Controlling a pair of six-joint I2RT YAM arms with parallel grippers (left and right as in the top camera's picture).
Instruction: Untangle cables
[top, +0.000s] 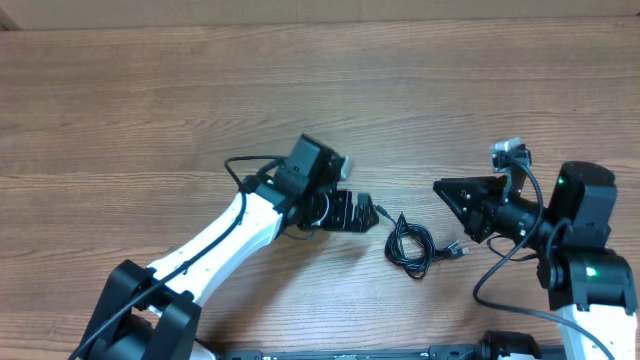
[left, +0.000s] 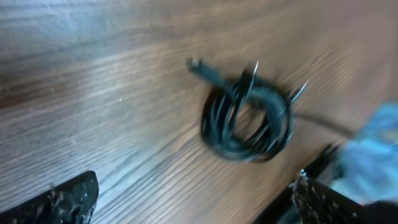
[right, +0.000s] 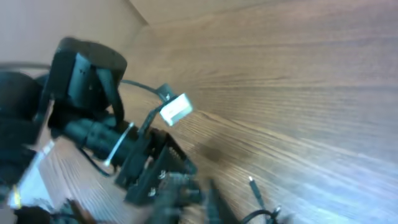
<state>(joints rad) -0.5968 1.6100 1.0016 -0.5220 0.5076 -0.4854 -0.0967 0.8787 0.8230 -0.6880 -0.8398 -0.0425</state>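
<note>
You see the cables (top: 410, 245) lying as one small coiled bundle on the wooden table (top: 300, 80), between the two grippers. The left gripper (top: 368, 212) is just beside the bundle, on its left side. The right gripper (top: 447, 190) is near the bundle on the other side and apart from it. One short plug end (top: 458, 250) goes out from the coil toward the right arm (top: 580, 240).

The left wrist camera gives you what the overhead one does not. The two fingers (left: 68, 199) of the left gripper stand wide apart at the bottom corners and hold nothing. The coil lies on the table ahead of them, apart from both. There you also see several loops lying one over another, though this picture is blurred.

The right wrist camera shows mostly the left arm (right: 93, 124). At the bottom edge it shows only a small part of the cables, with one silver-tipped plug (right: 253, 185). The fingers of the right gripper do not show clearly in any view, so I cannot tell if they are open or closed.
</note>
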